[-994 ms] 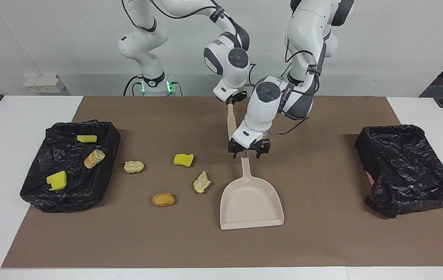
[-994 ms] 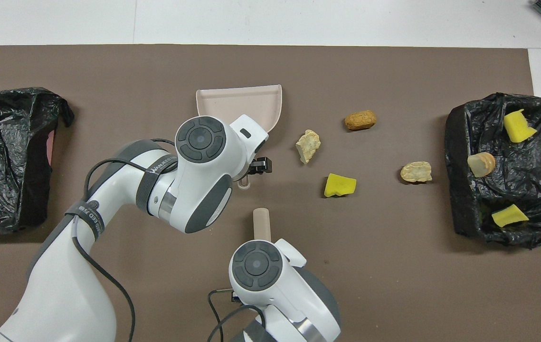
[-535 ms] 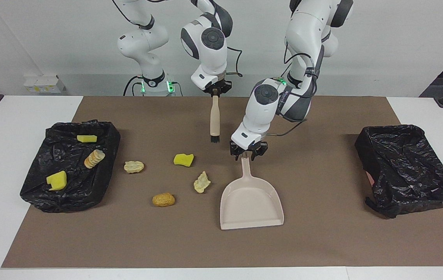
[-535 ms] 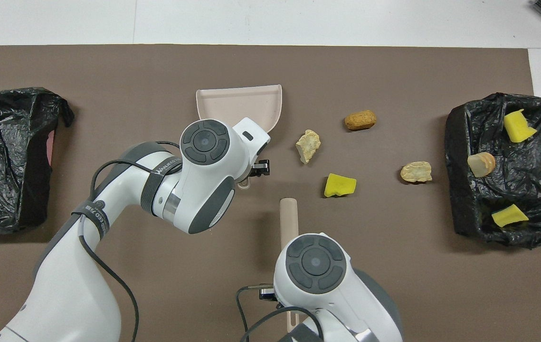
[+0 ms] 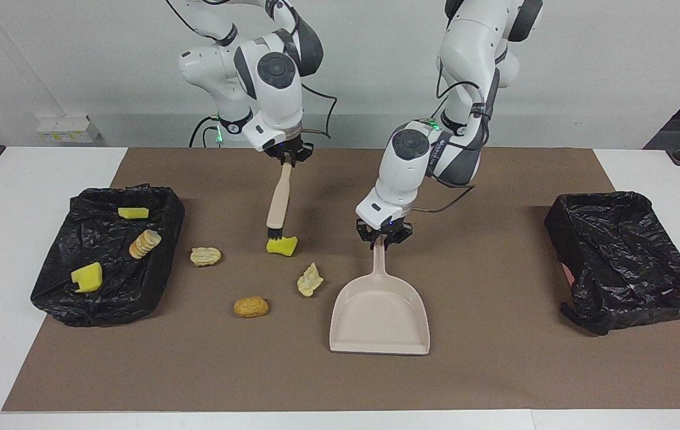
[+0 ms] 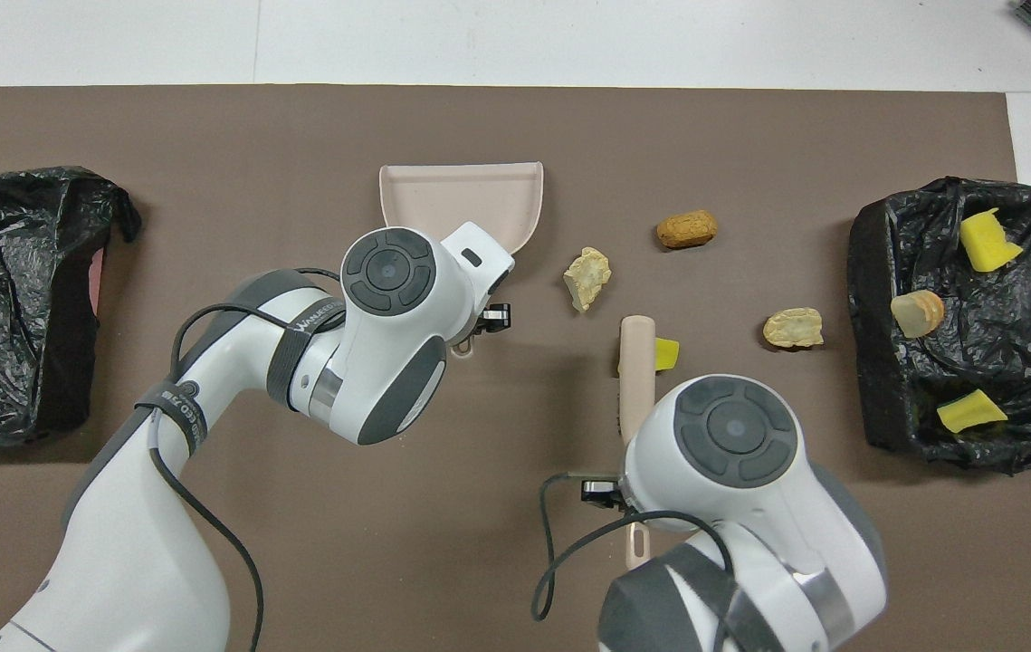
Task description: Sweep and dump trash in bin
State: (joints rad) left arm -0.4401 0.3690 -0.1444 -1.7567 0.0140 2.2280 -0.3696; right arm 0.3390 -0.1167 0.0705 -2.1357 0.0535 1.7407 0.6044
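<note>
Left gripper (image 5: 383,237) clenched on dustpan (image 5: 380,313) handle; right gripper (image 5: 289,156) grasps brush (image 5: 277,203), bristles above yellow sponge chunk (image 5: 283,246).

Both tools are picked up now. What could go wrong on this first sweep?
1. The brush bristles hover above the yellow sponge chunk, well away from the dustpan; a hard stroke may scatter the crinkled piece lying between them instead of gathering it.
2. The left hand grips only the tip of the dustpan's handle, so the pan may pivot when pushed.
3. The orange piece lies off that path and may be missed.
</note>
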